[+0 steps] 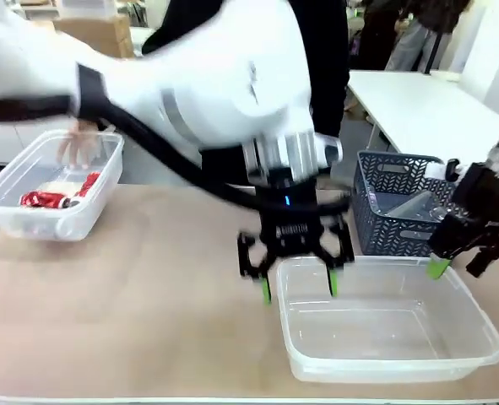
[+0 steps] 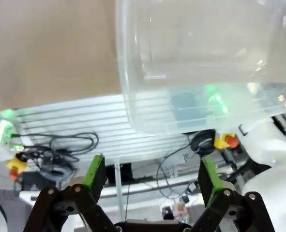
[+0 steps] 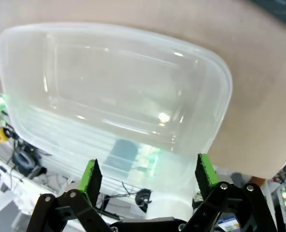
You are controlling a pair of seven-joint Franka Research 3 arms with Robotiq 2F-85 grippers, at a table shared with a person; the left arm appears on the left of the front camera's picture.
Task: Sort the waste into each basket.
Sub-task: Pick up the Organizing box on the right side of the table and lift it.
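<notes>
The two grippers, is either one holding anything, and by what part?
Nothing is held. The left gripper and right gripper are both open, empty, near the clear rectangular plastic tub.

You've got two clear tubs (image 1: pixel 29 224), one dark lattice basket (image 1: pixel 384 181), what look like two red cans (image 1: pixel 45 200), and two pincers (image 1: pixel 298 287).

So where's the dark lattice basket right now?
In the front view it is on the right: the dark lattice basket stands just behind the near clear tub.
</notes>
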